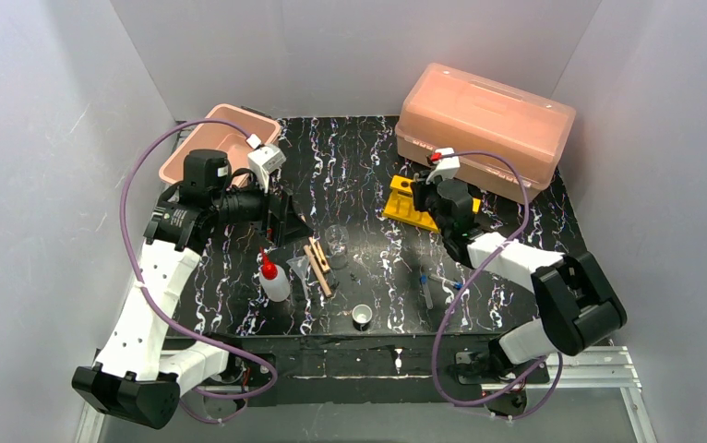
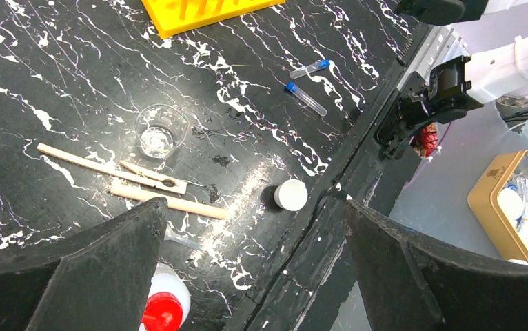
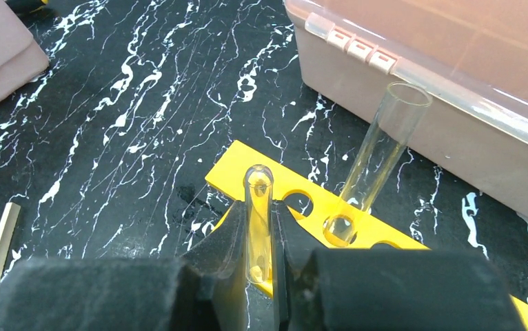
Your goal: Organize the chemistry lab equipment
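Note:
My right gripper is shut on a clear glass tube, held over the corner of the yellow holed rack. Another clear tube stands tilted in one of the rack's holes. From above, the right gripper sits at the rack. My left gripper hangs open and holds nothing, above the squeeze bottle with its red nozzle. On the table lie the beaker, wooden clamps, white cup and two blue-capped tubes.
The big pink lidded box stands at the back right, just behind the rack. A pink open tray sits at the back left beside the left arm. The table's front edge runs just past the white cup.

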You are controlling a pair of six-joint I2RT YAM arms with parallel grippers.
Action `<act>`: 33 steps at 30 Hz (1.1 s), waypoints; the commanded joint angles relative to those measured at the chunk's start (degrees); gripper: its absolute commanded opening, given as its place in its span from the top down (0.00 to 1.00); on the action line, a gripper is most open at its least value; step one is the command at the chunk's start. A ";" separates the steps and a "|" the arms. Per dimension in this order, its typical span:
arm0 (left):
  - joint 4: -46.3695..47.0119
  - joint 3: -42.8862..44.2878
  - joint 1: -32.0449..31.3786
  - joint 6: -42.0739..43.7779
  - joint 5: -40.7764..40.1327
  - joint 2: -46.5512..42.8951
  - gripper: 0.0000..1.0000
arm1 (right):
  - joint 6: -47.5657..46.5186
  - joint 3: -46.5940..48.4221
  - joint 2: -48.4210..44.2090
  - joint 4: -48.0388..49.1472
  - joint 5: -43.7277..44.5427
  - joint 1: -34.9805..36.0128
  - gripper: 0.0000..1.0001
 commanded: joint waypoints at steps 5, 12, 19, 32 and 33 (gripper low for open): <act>-1.29 -0.59 0.29 0.50 -0.34 0.60 0.02 | 0.03 0.56 3.46 7.96 -1.00 -0.49 0.99; -1.30 -0.67 0.32 0.23 -0.58 0.75 0.02 | -0.57 0.49 5.14 9.32 -0.72 -0.62 0.99; -1.44 -0.56 0.30 0.26 -0.31 0.28 0.02 | -0.58 0.44 5.87 9.83 -0.16 -0.90 0.99; -2.44 -0.49 0.32 1.46 -0.81 -0.44 0.02 | -0.99 0.50 6.87 9.43 -0.47 -0.96 0.99; -2.49 -0.35 0.30 1.57 -0.88 -0.41 0.02 | -0.96 0.46 6.89 9.29 -0.41 -0.99 0.99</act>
